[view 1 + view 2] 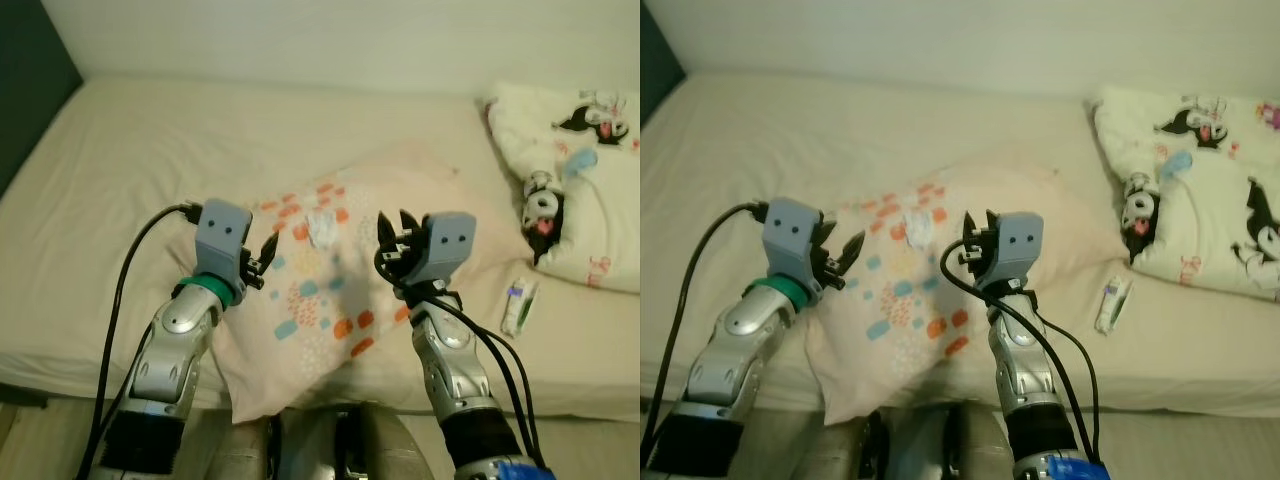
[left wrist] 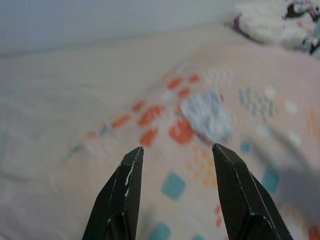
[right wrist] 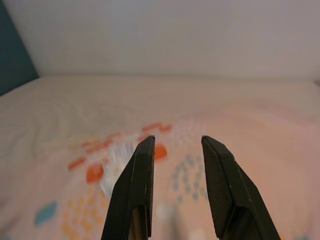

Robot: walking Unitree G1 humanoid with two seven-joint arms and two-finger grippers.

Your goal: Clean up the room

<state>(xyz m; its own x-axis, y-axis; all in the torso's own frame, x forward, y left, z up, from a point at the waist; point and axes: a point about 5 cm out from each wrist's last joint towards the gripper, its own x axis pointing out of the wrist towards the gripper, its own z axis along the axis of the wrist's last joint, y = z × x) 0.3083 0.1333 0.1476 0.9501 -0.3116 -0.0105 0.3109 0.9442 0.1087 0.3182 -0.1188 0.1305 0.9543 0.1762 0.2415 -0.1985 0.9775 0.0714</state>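
Both arms raised at frame centre over the patterned pillow (image 1: 330, 270): left gripper (image 1: 268, 252) and right gripper (image 1: 392, 232) parted, holding nothing

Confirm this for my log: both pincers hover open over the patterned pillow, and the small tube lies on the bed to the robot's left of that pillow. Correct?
Not quite. The small tube lies to the robot's right of the patterned pillow, as the left eye view shows. The rest stands: the left pincer and right pincer hover open over that pillow on the bed.
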